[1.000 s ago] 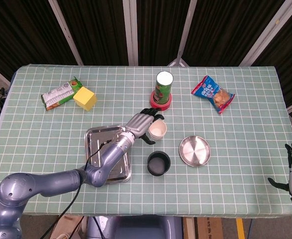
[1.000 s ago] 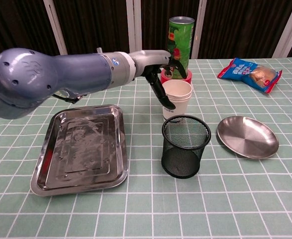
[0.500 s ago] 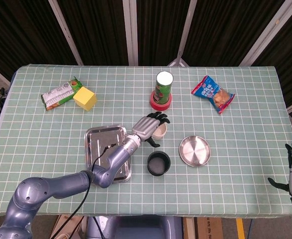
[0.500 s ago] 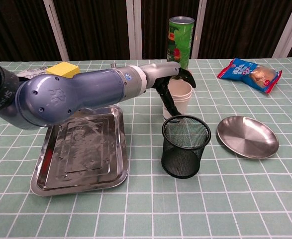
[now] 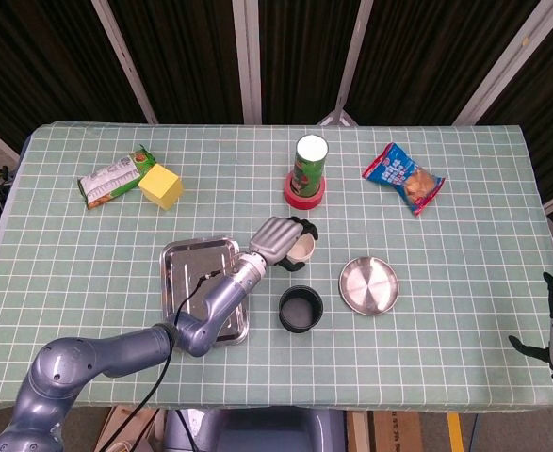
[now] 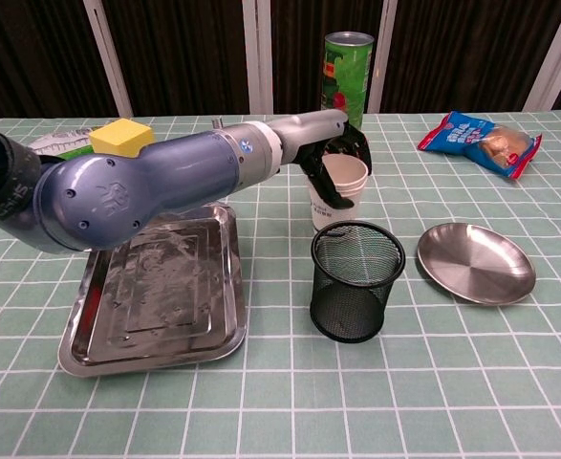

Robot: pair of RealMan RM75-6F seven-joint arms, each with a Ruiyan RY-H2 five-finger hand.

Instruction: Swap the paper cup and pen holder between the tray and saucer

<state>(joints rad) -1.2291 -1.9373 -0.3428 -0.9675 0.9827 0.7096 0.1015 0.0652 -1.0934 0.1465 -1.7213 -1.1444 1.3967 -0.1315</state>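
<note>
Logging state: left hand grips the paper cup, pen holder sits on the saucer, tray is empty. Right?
Not quite. The pen holder stands on the table beside the saucer, not on it, as the chest view shows. The left hand does grip the paper cup, and the tray is empty.

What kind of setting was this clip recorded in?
Most likely a robot lab or test booth rather than a home: a table under a green grid cloth, dark curtain panels behind it, and staged props such as a metal tray, mesh pen holder and snack bag.
</note>
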